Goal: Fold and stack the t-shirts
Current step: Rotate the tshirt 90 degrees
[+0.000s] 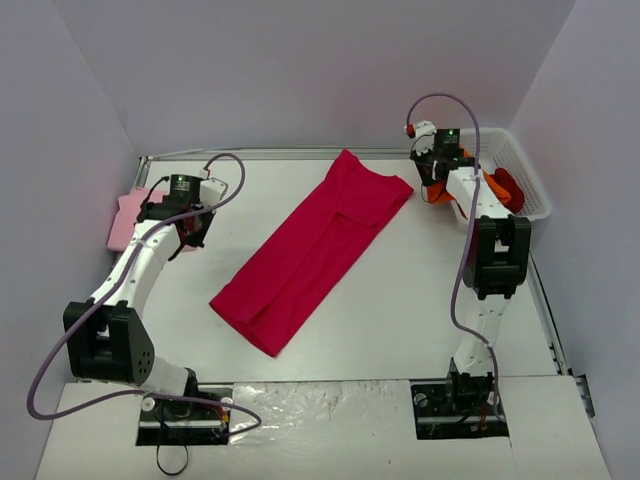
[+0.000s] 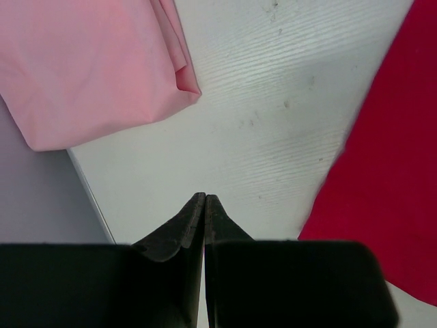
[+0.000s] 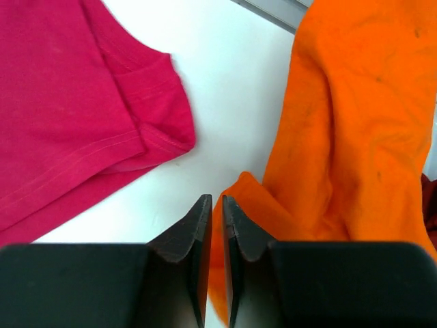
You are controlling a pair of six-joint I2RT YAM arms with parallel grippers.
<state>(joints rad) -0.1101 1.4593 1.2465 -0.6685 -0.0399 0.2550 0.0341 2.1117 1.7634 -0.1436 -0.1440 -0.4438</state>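
Note:
The large crimson-magenta t-shirt (image 1: 315, 250) lies folded into a long strip, diagonal across the table's middle. Its sleeve also shows in the right wrist view (image 3: 75, 116). The pale pink t-shirt (image 1: 128, 220) lies at the table's left edge and also shows in the left wrist view (image 2: 89, 68). My left gripper (image 1: 186, 236) (image 2: 205, 198) is shut and empty above bare table between the pink and crimson shirts. My right gripper (image 1: 432, 188) (image 3: 216, 199) is shut on an edge of the bright orange t-shirt (image 3: 355, 116), which trails from the basket. A sliver of the dark red t-shirt (image 3: 430, 205) shows at the far right.
A white plastic mesh basket (image 1: 528, 175) stands at the back right, beside the right arm. The table (image 1: 400, 300) has a raised rim along the back and sides. Purple walls close in on the left, the back and the right.

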